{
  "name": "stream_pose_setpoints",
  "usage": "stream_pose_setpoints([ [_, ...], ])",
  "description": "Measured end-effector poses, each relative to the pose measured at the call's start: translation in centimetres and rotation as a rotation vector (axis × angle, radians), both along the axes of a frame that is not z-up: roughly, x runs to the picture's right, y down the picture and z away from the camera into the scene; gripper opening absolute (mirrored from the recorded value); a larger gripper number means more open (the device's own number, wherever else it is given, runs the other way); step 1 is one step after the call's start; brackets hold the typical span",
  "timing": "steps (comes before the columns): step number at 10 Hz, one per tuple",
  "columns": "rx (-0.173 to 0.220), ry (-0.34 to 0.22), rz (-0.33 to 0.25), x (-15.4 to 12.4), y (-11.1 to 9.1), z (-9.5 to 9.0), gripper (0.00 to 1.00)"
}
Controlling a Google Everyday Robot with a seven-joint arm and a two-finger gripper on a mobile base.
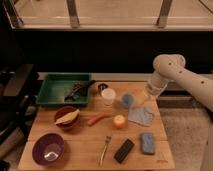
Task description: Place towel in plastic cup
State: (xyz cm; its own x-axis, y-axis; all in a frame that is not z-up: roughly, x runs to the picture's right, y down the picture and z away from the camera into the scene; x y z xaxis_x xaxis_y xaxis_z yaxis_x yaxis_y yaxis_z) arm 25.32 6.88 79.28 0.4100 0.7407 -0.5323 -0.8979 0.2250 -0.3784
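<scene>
Pale blue-grey rumpled cloth towel [141,116] lies flat on the light wooden table [75,135], right of centre, not lifted. The small light blue round plastic cup [127,101] stands just up-left of it, close by, upright with its mouth open to the top, so the drop only needs a short carry.

The white robot arm [172,70] comes in from the right and bends down. Its gripper [145,99] hangs well above the towel's far edge, just right of the plastic cup. Likely it is there to line up on the cloth. Whether it is open, closed or already pinching cloth, I cannot tell.

My read: this is the approach or grasp step, with nothing in the cup yet.

Clutter nearby explains the tight angle:
- A taller white cup [108,96] stands left of the plastic cup, with a small dark cup [102,87] behind it.
- A small orange round fruit [119,121] sits just left of the towel.
- A thick blue sponge block [147,143] lies nearer the front edge. It is a lookalike, not the target.

Further away, out of the arm's path:
- A green plastic tray [50,95] sits far left.
- A purple bowl [49,148], a metal fork [105,149] and a black rectangular block [124,150] lie along the front.

Risk, as I judge it: the soft cloth may drape over the rim or tip the light cup.
</scene>
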Motion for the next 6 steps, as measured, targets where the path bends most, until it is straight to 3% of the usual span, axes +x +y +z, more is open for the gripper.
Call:
stream_pose_setpoints([
  [6, -0.041, 0.113, 0.080, 3.9, 5.0, 6.4, 0.75],
])
